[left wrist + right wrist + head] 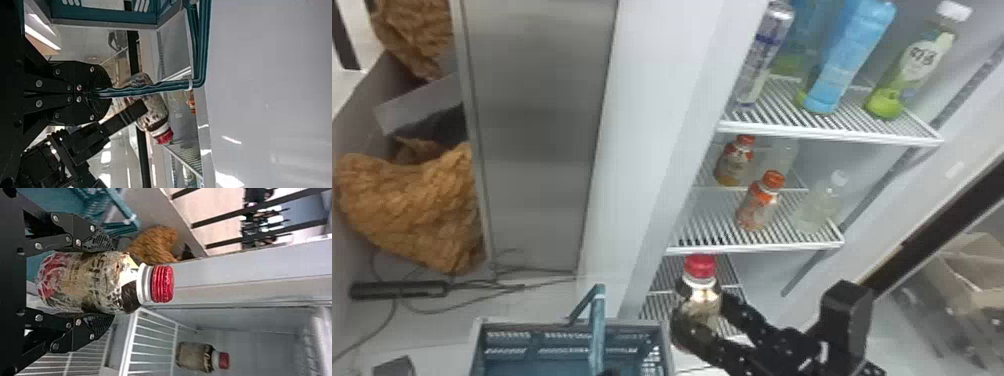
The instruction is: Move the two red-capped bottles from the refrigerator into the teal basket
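A red-capped bottle (pixel 701 295) is upright in my right gripper (pixel 703 312) in the head view, just right of the teal basket (pixel 572 325) and in front of the refrigerator's lower shelf. In the right wrist view, my right gripper (pixel 112 281) is shut on that bottle's body (pixel 84 282), cap beyond the fingertips. Another red-capped bottle (pixel 195 356) stands inside the refrigerator there. A dark part of my left gripper (pixel 609 372) shows at the head view's bottom edge; in the left wrist view my left gripper (pixel 102 93) is shut on the basket handle (pixel 164 86).
Orange-capped bottles (pixel 757 205) and a clear bottle (pixel 819 207) stand on the middle shelf (pixel 757 246). Taller bottles and a can (pixel 764 55) are on the upper shelf. The refrigerator's pale side wall (pixel 652 125) rises behind the basket. Cables (pixel 457 305) lie on the floor at left.
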Robot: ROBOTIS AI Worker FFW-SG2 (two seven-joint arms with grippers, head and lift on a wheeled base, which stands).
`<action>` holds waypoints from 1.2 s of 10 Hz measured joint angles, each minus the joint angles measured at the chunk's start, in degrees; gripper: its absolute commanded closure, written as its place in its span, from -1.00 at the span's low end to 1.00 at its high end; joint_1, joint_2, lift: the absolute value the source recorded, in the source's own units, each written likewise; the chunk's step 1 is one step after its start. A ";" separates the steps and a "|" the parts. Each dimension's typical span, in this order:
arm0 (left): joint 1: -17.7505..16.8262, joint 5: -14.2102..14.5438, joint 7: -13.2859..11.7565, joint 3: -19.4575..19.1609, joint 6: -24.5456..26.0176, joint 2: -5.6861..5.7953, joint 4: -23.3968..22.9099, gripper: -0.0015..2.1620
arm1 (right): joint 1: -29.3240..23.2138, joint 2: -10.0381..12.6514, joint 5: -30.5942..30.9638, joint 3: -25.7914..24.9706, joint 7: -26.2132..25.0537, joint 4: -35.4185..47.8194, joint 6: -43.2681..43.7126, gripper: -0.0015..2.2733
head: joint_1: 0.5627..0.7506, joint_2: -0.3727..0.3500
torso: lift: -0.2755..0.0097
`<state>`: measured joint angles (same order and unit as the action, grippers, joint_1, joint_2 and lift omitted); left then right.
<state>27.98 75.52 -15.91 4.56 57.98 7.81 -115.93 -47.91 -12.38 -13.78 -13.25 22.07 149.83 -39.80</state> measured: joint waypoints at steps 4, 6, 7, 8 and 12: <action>0.12 0.52 -0.09 0.32 -0.38 0.07 -0.82 0.07 | 7.36 -1.17 2.31 2.45 6.47 -6.27 -9.17 -0.39 | 0.41 -0.94 | -0.64; 0.10 0.67 -0.08 0.33 -0.46 0.09 -0.84 0.07 | 8.96 -1.69 1.39 5.22 7.24 -8.21 -10.23 -0.39 | 0.41 -0.94 | -0.64; 0.04 0.68 -0.08 0.34 -0.47 0.09 -0.84 0.07 | 9.49 -1.97 0.97 6.25 7.56 -8.80 -11.08 -0.39 | 0.41 -0.94 | -0.64; 0.00 0.69 -0.08 0.35 -0.47 0.09 -0.85 0.07 | 9.94 -2.17 0.44 6.64 7.74 -9.49 -12.11 -0.44 | 0.41 -0.94 | -0.64; 0.12 0.86 -0.12 0.35 -0.59 0.04 -0.78 0.07 | 10.78 -2.39 0.43 6.83 7.96 -11.11 -13.58 -0.69 | 0.41 -0.94 | -0.64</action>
<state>28.10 76.38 -16.04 4.91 57.39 7.85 -116.72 -37.12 -14.77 -13.35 -6.42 30.03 138.72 -53.37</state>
